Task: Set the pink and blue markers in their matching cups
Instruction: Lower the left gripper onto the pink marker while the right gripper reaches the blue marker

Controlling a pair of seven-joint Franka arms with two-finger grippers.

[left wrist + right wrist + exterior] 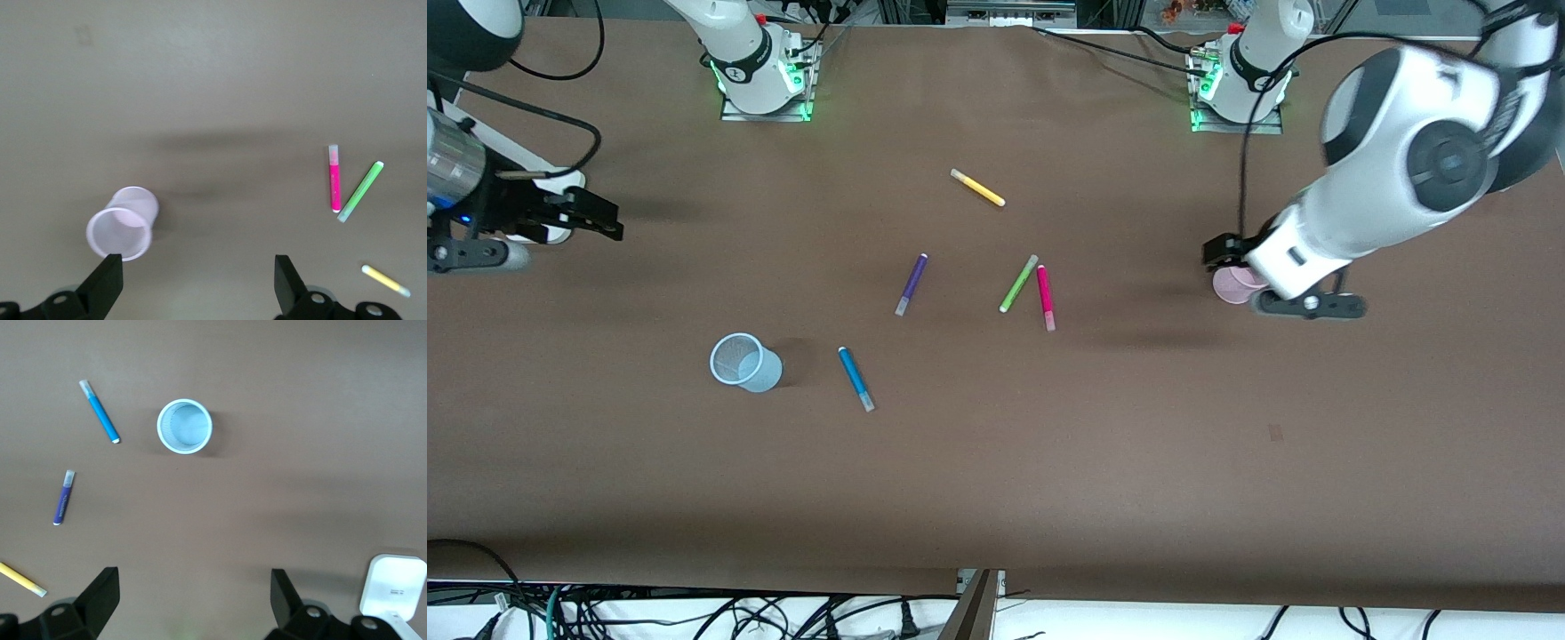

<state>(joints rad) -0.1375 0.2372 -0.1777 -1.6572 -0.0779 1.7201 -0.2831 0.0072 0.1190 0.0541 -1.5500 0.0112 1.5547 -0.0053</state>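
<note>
Right now neither marker is in a cup, and both of my tools are empty with their fingers spread apart. My left tool [197, 283] hangs over the desk [996, 480] at the left arm's end, high above the pale pink cup [123, 223], which stands upright with its mouth open. My right tool [193, 600] waits over the right arm's end, well apart from everything. The pink marker [1045, 298] lies flat near the desk's middle, its farther end almost touching the lime-green pen [1018, 284] while the two splay apart toward the camera. The blue marker [855, 378] lies flat just beside the upright pale blue cup [745, 362], clear of the purple pen [911, 284] and the yellow pen [977, 188]. I judge the markers light, stiff and smooth, likely to roll or pivot if pinched near an end, so I would close across the barrel's middle. For the pink one I would grip toward its nearer end, away from the green pen. The cups look thin and easy to tip, so each marker should drop in gently.
</note>
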